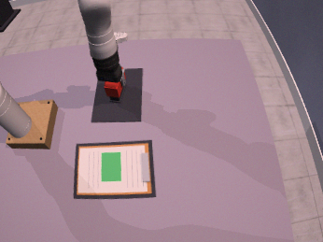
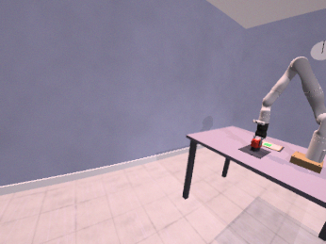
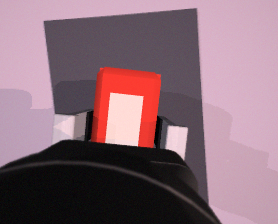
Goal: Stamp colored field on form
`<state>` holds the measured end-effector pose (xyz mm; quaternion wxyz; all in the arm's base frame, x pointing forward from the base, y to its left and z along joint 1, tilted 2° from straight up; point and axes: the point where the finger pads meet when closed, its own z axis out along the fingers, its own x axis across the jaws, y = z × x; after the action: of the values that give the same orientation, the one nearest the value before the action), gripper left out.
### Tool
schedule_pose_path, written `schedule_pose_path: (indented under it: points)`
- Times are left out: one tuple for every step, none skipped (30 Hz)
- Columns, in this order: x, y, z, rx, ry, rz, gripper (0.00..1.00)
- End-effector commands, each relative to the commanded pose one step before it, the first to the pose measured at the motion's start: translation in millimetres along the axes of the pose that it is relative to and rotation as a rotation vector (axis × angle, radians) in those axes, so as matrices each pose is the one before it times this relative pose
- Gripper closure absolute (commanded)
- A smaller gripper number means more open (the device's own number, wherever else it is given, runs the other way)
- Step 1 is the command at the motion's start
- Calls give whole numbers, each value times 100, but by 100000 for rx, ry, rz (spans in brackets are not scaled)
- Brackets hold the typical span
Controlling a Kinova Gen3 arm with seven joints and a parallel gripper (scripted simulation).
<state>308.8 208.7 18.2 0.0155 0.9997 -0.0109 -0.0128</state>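
A red stamp [image 1: 113, 89] [image 2: 255, 143] [image 3: 129, 107] with a white top face stands upright on the dark mat [image 1: 126, 109] [image 2: 254, 152] [image 3: 125, 45]. My gripper [image 1: 114, 86] [image 3: 126, 124] is open, its two fingers on either side of the stamp with small gaps, not closed on it. The form [image 1: 86, 169] [image 2: 273, 146] lies on a clipboard in front of the mat, with a green field [image 1: 111, 166] [image 2: 268, 145] in its middle. The field is uncovered.
A wooden block [image 1: 39, 118] [image 2: 305, 161] bearing the arm's base stands at the table's left. The clipboard has a grey clip [image 1: 146, 166] on its right side. The table edge [image 1: 285, 71] runs along the right.
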Motion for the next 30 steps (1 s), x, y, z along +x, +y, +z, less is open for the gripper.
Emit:
schedule_pose_path:
  points:
    - [-4,-75,196,405,106,528,0]
    - [-3,1,13,-3,-8,0,0]
    - [-2,1,13,-3,-6,0,0]
    - [0,0,13,0,1,0,0]
    - [1,0,12,1,2,0,0]
    - [0,0,12,0,0,0,0]
    - [-1,1,12,-1,-2,0,0]
    - [0,0,0,0,0,0,0]
    - [0,0,0,0,0,0,0]
    - [-33,13,13,-38,-101,0,0]
    - [22,-8,11,24,66,0,0]
    - [18,-6,11,20,54,0,0]
    - [1,0,12,1,5,0,0]
    - [-10,4,12,-11,-29,0,0]
    - [-6,2,11,-7,-17,0,0]
    - [2,-1,11,2,6,0,0]
    - [4,-1,11,4,12,0,0]
    - [0,0,11,0,1,0,0]
    - [-2,1,11,-3,-7,0,0]
    - [-2,1,11,-2,-5,0,0]
    - [0,0,10,0,0,0,0]
    - [1,0,10,0,2,0,0]
    - [0,0,10,0,0,0,0]
    - [-1,0,10,-1,-2,0,0]
    - [0,0,0,0,0,0,0]
    - [0,0,0,0,0,0,0]
    - [-27,10,11,-31,-83,0,0]
    - [18,-7,9,20,54,0,0]
    - [15,-5,9,16,44,0,0]
    - [1,0,9,1,4,0,0]
